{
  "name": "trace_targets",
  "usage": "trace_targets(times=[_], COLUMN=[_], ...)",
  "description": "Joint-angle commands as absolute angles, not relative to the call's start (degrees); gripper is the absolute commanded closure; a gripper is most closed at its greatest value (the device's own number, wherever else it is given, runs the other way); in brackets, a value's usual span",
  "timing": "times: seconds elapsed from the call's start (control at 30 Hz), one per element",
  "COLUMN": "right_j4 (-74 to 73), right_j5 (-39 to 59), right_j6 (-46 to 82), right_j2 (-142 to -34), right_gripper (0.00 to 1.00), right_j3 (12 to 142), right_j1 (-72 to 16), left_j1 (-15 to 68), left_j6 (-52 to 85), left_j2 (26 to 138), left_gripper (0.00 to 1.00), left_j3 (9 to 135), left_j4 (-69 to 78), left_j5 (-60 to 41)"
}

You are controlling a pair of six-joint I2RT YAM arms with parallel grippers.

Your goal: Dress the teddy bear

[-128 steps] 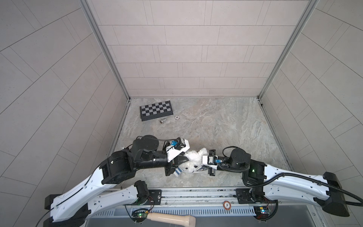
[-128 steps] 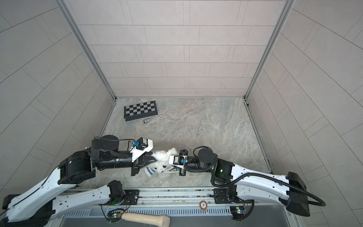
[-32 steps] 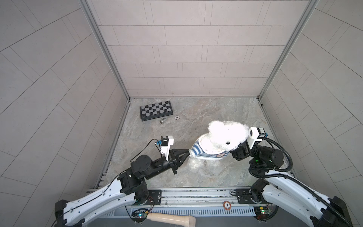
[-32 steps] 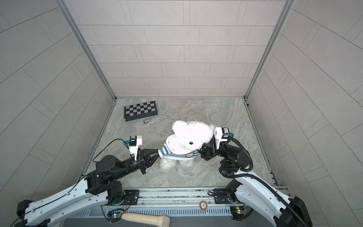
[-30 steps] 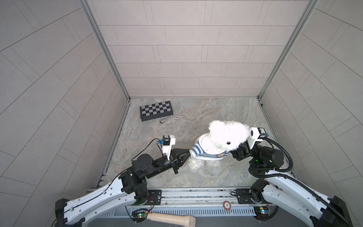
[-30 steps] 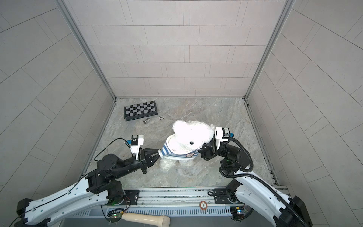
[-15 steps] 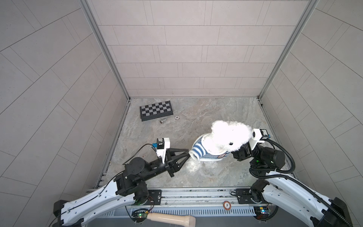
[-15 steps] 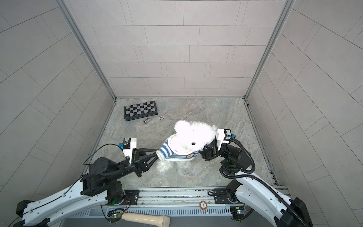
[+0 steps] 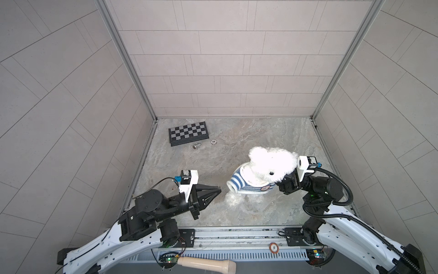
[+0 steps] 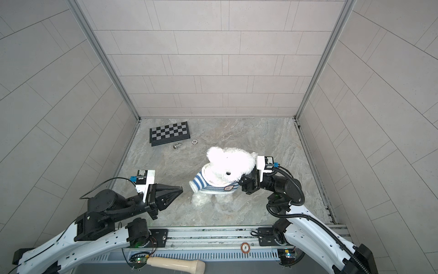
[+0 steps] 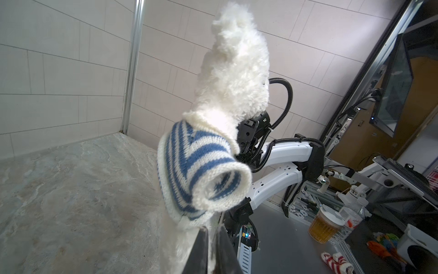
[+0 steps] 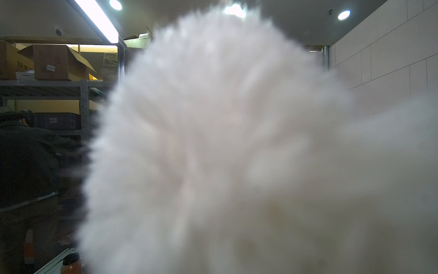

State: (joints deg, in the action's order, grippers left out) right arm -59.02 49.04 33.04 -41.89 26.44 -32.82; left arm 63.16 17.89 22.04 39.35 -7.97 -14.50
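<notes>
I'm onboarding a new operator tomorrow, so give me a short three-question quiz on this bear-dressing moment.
1. True or false: the left claw is gripping the sleeve of the striped sweater.
2. Multiple choice: where does the chessboard lie?
A) at the far left of the table
B) under the teddy bear
C) beside the right arm's base
3. Short answer: which claw holds the teddy bear upright?

Key
1. False. It is shut and empty, just short of the sleeve.
2. A
3. The right claw, closed on the bear below its head.
</notes>
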Motion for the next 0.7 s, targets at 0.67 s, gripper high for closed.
trace_targets(times=[0.67], right_j4=[-57.8], right_j5=[47.8], right_j6=[30.9], right_j2=[-40.4], right_gripper=[1.00], right_j3=[28.3], right_j1=[-32.7], left_j1=[63.4], left_j6=[5.5], left_j2=[35.8], left_gripper=[0.77], left_j3=[47.8], left_j4=[-9.4], left_j5=[-9.4])
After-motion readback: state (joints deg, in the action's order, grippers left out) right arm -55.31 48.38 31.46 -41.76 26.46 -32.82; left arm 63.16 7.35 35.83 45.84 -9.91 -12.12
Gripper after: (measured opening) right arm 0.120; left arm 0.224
